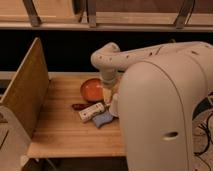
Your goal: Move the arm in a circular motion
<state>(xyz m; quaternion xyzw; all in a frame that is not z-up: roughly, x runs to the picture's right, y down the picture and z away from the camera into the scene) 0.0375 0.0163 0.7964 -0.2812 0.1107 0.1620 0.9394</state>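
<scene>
The cream-white arm (155, 100) fills the right half of the camera view. Its thick near segment stands in the foreground, and a thinner tube runs left to an elbow joint (106, 57) with small dark holes, then bends down toward the wooden table (60, 132). The gripper (111, 95) hangs below that elbow, just right of an orange bowl (91, 90) and above a white packet (91, 111). Most of the gripper is hidden behind the arm's big segment.
A wooden side panel (25, 87) stands upright along the table's left edge. A small dark red object (78, 106) and a blue sponge-like item (103, 119) lie near the bowl. A dark gap and a shelf rail (100, 25) run behind the table.
</scene>
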